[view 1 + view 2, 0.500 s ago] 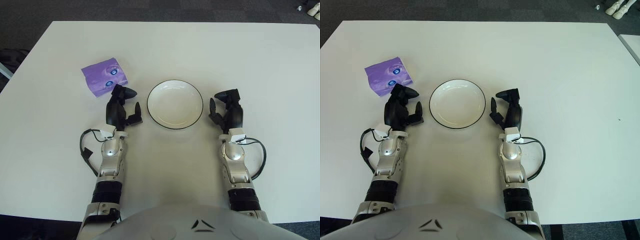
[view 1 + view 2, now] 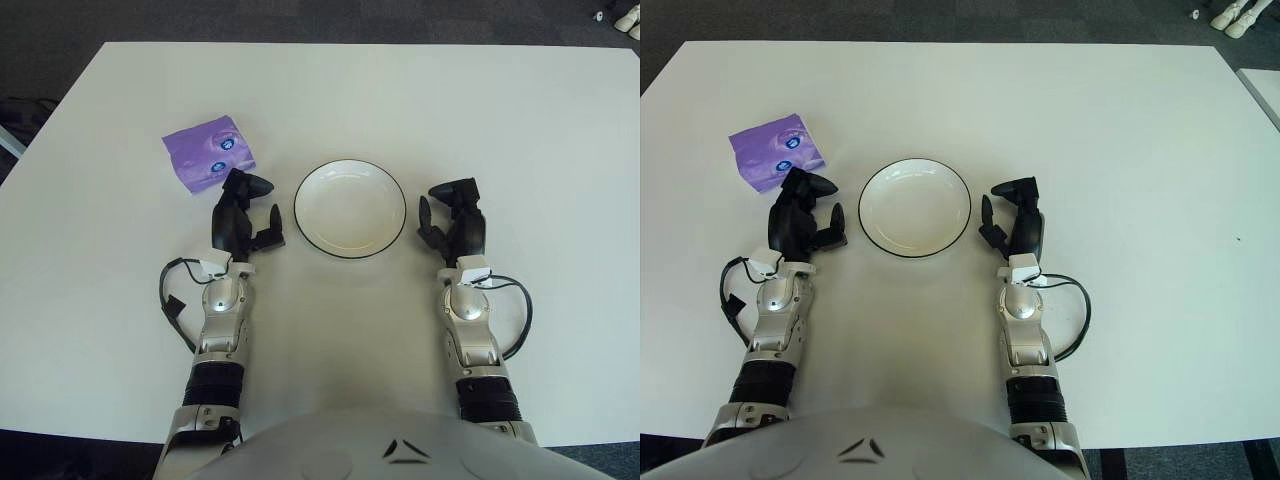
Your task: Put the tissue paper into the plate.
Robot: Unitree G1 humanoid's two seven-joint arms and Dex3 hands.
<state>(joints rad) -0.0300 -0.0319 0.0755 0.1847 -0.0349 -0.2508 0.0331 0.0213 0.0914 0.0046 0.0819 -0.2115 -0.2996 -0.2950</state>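
1. A white counter (image 2: 420,100) fills most of the frame, seen from above, with dark floor along the top edge.
2. A white round plate (image 2: 350,208) with a thin dark rim sits at the centre of the frame and holds nothing.
3. A purple tissue paper packet (image 2: 208,153) lies flat on the counter in the upper left, apart from the plate.
4. The left hand (image 2: 243,217) shows just below the packet's lower right corner and to the left of the plate. Its dark fingers are loosely spread and grip nothing.
5. The right hand (image 2: 452,220) shows just to the right of the plate. Its fingers are relaxed and apart, holding nothing.
6. Both silver forearms run down to the bottom edge.
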